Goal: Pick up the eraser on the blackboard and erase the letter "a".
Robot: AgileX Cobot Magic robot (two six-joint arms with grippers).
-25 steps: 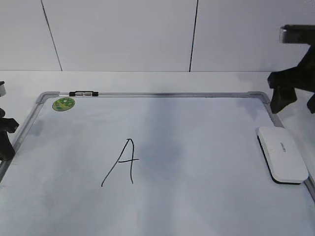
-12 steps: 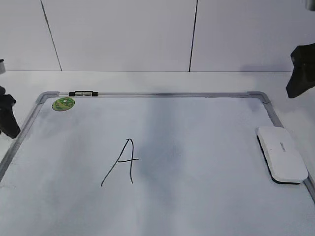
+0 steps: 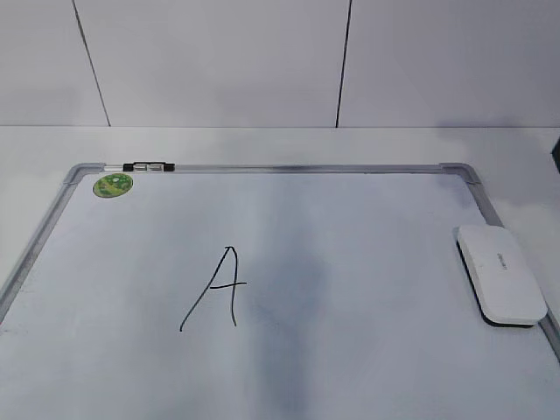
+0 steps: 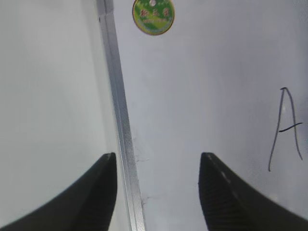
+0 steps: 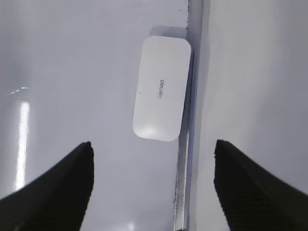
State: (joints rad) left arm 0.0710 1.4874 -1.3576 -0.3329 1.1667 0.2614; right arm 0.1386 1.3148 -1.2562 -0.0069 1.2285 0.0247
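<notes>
The eraser [image 3: 501, 273], a flat white oblong block, lies at the right edge of the whiteboard [image 3: 367, 236], against its grey frame. In the right wrist view the eraser [image 5: 161, 94] lies just ahead of my right gripper [image 5: 152, 144], which is open and empty above the board [image 5: 72, 72]. My left gripper [image 4: 158, 159] is open and empty, with its fingers either side of the board's left frame [image 4: 120, 120]. Only an angular capital "A" [image 3: 219, 289] shows on the board, also in the left wrist view [image 4: 286, 127]. No lowercase "a" is in view.
A round green sticker [image 3: 113, 185] sits at the board's far left corner, also in the left wrist view [image 4: 153, 16]. A small black and silver piece [image 3: 149, 165] lies on the far frame. A white wall stands behind the table.
The left arm has left the exterior view off the left edge; only a sliver of the right one still shows at the right edge. The eraser and board have not moved.
</notes>
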